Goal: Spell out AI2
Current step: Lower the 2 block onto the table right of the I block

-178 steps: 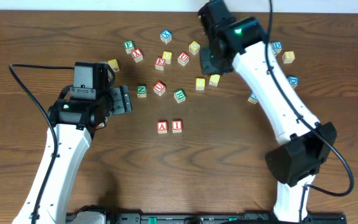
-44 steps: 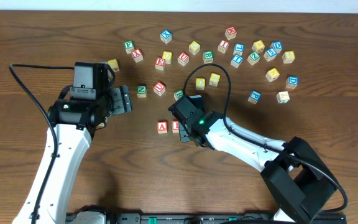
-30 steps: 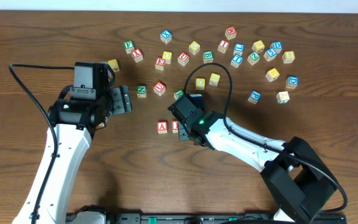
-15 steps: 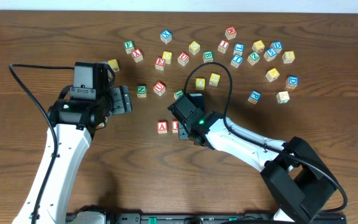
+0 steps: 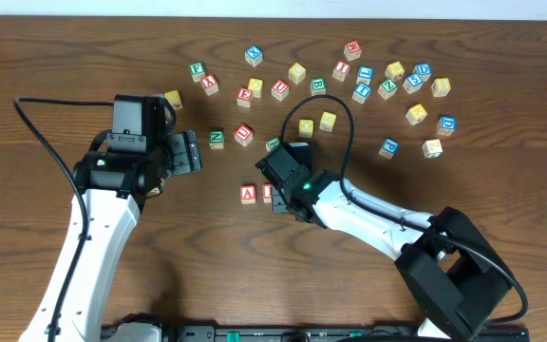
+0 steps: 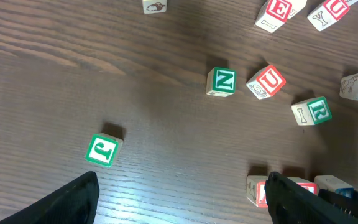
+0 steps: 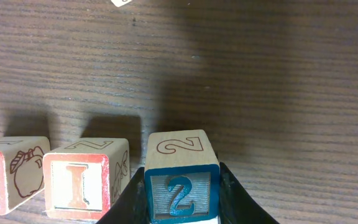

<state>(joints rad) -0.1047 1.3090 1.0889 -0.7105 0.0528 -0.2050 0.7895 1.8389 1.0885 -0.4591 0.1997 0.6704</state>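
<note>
Beside the red I cube point(image 7: 78, 183), blue 2 cube point(image 7: 180, 177) clamped in right tool point(image 7: 180, 196), left tool point(image 6: 182, 193) apart.

overhead: top-down, far | wrists: low, close, seemingly oblique | shared: A cube point(image 5: 247, 194)

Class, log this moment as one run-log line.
right gripper: shut on 2 cube | 2 cube: beside I cube, in line with A cube | left gripper: open, empty, away from the row

A-cube point(image 5: 247, 194); I-cube point(image 7: 76, 183) (both red); 2-cube point(image 7: 180, 194)
</note>
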